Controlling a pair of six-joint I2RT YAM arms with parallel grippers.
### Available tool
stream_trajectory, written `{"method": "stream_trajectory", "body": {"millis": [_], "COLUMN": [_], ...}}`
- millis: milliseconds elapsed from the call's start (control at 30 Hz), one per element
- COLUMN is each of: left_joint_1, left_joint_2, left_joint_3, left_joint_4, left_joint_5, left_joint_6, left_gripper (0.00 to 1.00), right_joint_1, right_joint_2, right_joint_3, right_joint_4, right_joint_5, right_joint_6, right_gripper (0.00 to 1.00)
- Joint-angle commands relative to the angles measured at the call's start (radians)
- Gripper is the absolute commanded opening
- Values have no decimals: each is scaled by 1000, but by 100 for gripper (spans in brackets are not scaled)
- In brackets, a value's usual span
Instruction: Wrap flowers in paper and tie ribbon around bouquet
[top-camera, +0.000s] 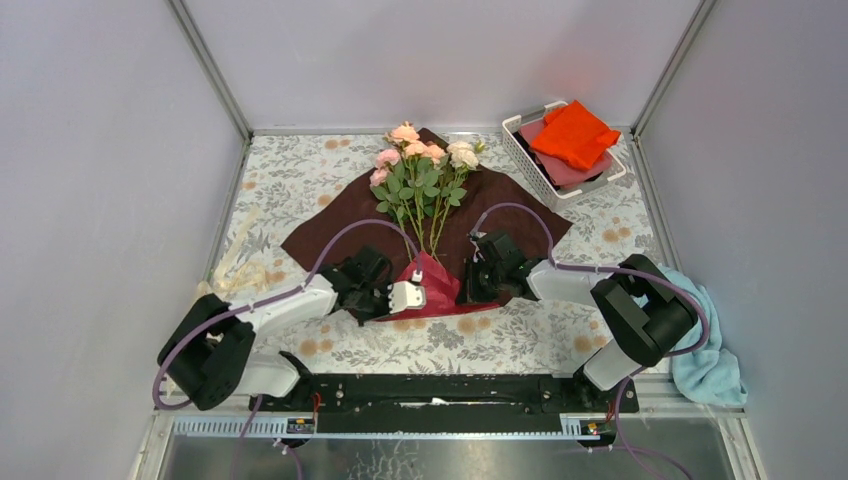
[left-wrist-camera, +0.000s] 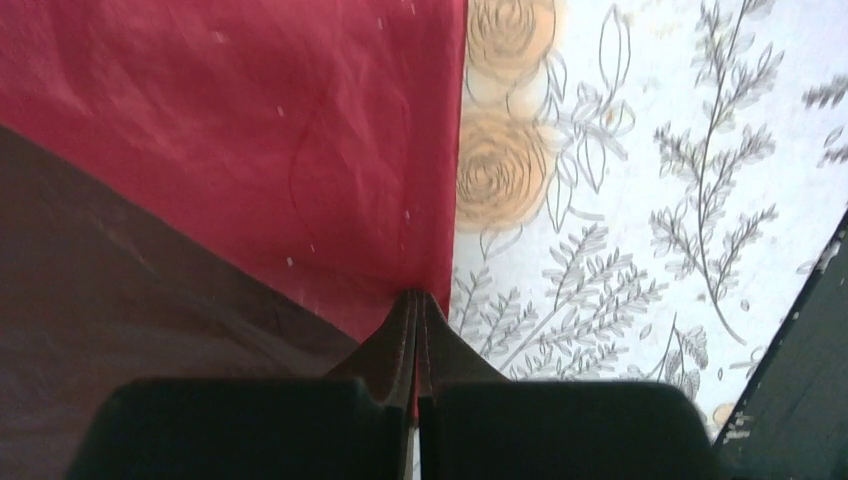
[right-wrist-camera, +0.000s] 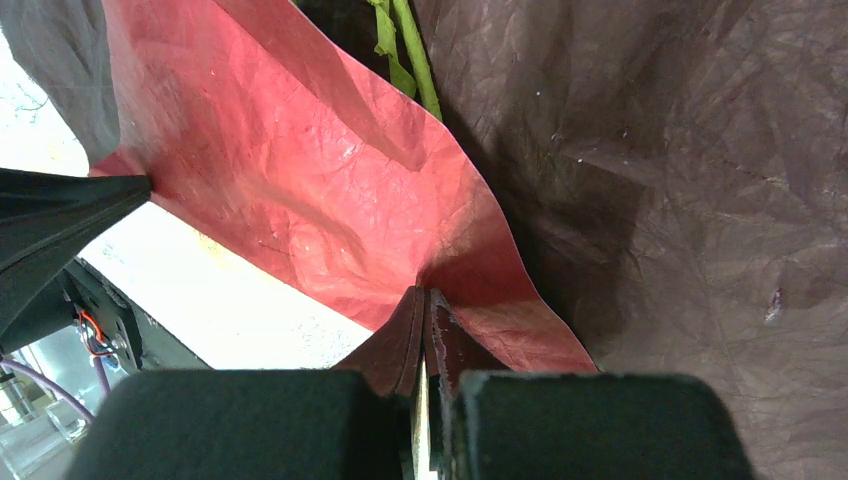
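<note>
Left hand clamped on raised red corner of crinkly maroon paper sheet, lower centre; right hand pinching same flap.

We record a white basket at far right, holding an orange cloth atop a pink cloth; a blue towel lies near right.

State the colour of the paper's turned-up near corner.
Bright red; the rest of the paper is dark maroon. Clearest in the right wrist view.

Basket near paper, far right.
</note>
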Motion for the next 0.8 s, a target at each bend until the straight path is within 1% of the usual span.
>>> {"method": "stream_trajectory", "body": {"millis": [0, 133, 233, 300, 367, 433, 500, 567, 667, 767], "left_joint_1": [33, 79, 96, 96, 95, 91, 68, 33, -20, -36], "left_joint_2": [-42, -110, -203, -257, -274, -220, -135, -41, 106, 225], "left_joint_3": [-63, -71, -52, -3, 77, 174, 257, 305, 341, 368], "left_joint_4": [-187, -252, -299, -325, -339, -335, -301, -210, -65, 23], "left_joint_5": [-106, -144, -166, -140, -80, 3, 63, 45, -40, -28], "left_joint_6": [52, 42, 32, 21, -3, -39, -85, -166, -260, -318], "left_gripper": [0, 0, 0, 0, 5, 9, 9, 8, 2, 0], "right_joint_1": [5, 4, 4, 4, 4, 4, 4, 4, 4, 4], "right_joint_2": [25, 34, 33, 33, 27, 16, 16, 21, 16, 1], "right_joint_3": [-9, -18, -7, 7, 12, 2, -7, -7, -7, -7], "right_joint_4": [-91, -90, -113, -130, -136, -120, -99, -88, -90, -106], "right_joint_5": [62, 46, 49, 54, 63, 68, 65, 55, 60, 90], "right_joint_6": [-27, -33, -41, -48, -50, -38, -22, -11, -6, -9], "right_gripper": [0, 0, 0, 0, 0, 0, 0, 0, 1, 2]}}
